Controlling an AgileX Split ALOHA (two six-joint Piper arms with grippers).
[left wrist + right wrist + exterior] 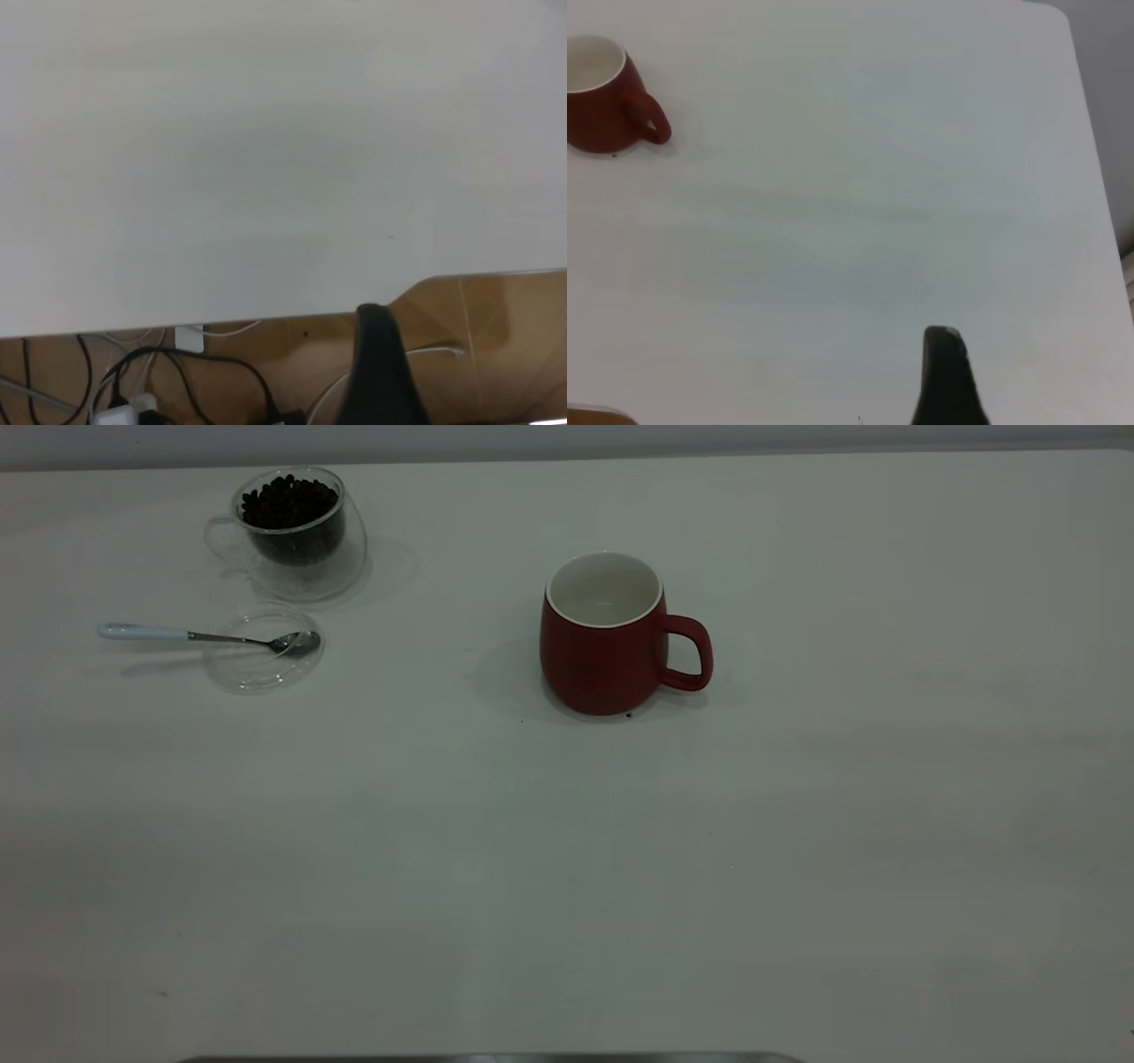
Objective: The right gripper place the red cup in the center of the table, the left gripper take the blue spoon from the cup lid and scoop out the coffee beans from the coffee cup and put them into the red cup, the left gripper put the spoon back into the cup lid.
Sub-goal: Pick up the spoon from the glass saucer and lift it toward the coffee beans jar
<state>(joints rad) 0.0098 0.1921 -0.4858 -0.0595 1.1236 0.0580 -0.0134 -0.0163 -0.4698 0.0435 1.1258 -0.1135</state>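
The red cup (602, 638) stands upright and empty near the middle of the white table (567, 868), its handle to the right; the right wrist view also shows the red cup (602, 97) far from my right gripper (943, 372). At the far left the clear coffee cup (297, 536) holds coffee beans (288, 500). In front of it the blue spoon (204, 636) rests with its bowl on the cup lid (261, 660) and its handle pointing left. My left gripper (376, 354) hangs beyond the table's edge, over the floor. Neither gripper appears in the exterior view.
Black and white cables (159, 372) lie on the wooden floor below the table's edge in the left wrist view. The table's rounded corner (1063, 18) shows in the right wrist view. A grey strip (487, 1058) runs along the near edge.
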